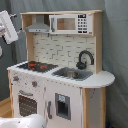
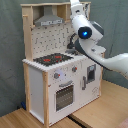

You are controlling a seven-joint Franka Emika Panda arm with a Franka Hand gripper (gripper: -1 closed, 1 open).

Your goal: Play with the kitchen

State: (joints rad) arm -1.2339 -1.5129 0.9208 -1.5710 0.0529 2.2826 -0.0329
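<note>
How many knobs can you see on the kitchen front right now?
2 knobs, side by side under the hob, above the oven door. The arm may hide others.

I'm seeing the kitchen standing directly on a light wooden tabletop in the second exterior view, its white base sitting flat on the boards. A dark seam is running across the planks just in front of it. In the first exterior view, a strip of the same wooden tabletop is showing beside the kitchen's lower corner, at the first exterior view's left.
</note>
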